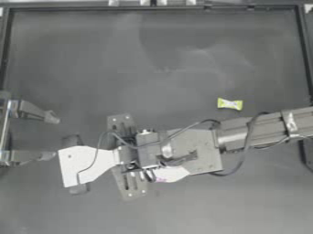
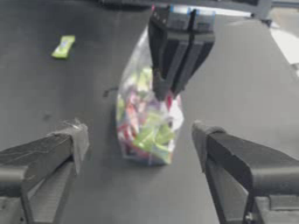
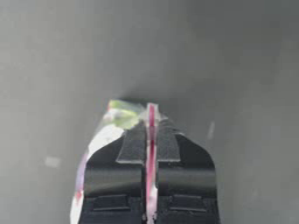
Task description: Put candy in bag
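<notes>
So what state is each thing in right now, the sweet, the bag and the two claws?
candy: lying loose on the table, apart from the bag, not held.
bag: hanging upright, pinched at its pink seal strip, mouth closed, colourful sweets inside.
right gripper: shut on the bag's seal strip.
left gripper: open, jaws wide, still short of the bag, not touching it.

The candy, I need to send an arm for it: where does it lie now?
In the top view the candy lies loose on the table's right part, just above the right arm, apart from the bag.
</notes>
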`<move>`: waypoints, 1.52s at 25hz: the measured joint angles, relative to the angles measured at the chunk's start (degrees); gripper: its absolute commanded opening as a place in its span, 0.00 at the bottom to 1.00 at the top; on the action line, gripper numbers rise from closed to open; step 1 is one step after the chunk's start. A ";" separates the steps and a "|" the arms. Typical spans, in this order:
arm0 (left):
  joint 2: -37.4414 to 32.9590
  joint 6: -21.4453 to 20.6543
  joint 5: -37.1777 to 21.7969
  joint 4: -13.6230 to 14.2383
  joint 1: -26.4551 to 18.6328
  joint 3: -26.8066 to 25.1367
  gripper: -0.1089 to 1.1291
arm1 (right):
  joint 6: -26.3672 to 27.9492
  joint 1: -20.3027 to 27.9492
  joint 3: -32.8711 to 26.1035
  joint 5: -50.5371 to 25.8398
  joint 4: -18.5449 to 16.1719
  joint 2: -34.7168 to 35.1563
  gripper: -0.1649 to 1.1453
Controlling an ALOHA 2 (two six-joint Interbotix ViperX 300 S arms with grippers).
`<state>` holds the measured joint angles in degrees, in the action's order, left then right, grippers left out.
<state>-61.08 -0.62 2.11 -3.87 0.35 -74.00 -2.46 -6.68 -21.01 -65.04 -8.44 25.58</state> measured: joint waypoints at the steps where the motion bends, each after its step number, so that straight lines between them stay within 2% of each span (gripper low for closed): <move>1: 0.00 0.00 0.00 -0.18 0.00 -0.09 0.90 | 0.09 0.00 0.26 0.09 0.00 -0.18 0.20; 11: 0.18 0.00 0.09 -0.79 0.00 -0.26 0.90 | 0.97 0.00 4.04 2.37 -0.09 -3.87 0.20; 20: 5.45 0.00 3.69 -1.14 1.14 -0.18 0.90 | 2.90 0.00 10.37 7.73 -0.18 -8.09 0.20; 27: 13.71 0.00 7.65 -1.23 2.29 2.72 0.90 | 4.04 0.00 14.15 11.34 -0.35 -10.63 0.20; 31: 19.51 0.00 9.58 -1.23 2.29 4.66 0.90 | 5.19 0.00 16.00 12.83 -1.67 -11.60 0.20; 38: 28.56 -0.09 14.15 -1.23 2.29 8.26 0.89 | 5.98 0.00 17.40 14.33 -1.76 -12.39 0.20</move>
<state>-32.52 -0.70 16.26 -5.10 2.64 -65.74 3.52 -6.68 -3.60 -50.71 -10.20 13.18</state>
